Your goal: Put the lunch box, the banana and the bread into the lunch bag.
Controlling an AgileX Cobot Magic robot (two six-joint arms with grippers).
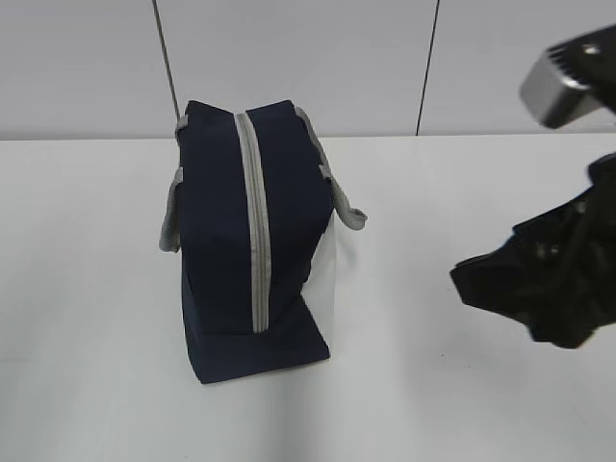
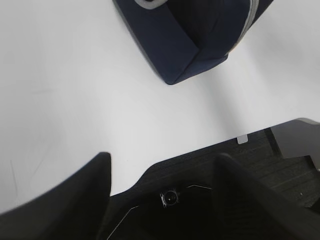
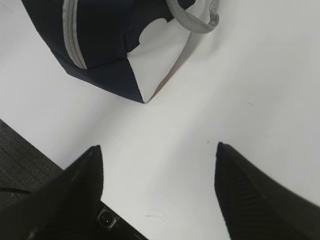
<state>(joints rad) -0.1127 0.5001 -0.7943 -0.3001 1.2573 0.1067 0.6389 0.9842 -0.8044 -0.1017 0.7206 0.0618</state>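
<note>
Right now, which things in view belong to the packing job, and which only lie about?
For the job:
- tall navy-blue fabric lunch bag, grey zipper closed
- lunch box, banana, bread: not in view

Lying about:
- nothing; only the white table and both empty open grippers: left, right

Lunch bag (image 1: pixel 252 241) on white table (image 1: pixel 87 289)

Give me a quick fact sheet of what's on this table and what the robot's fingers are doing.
bag: navy lunch bag standing on the white table
zipper: grey zipper closed along its visible length
handles: grey handles hanging at both sides
food and box: none in view
left gripper: fingers spread, empty, near the table edge
right gripper: fingers spread, empty, right of the bag
</note>
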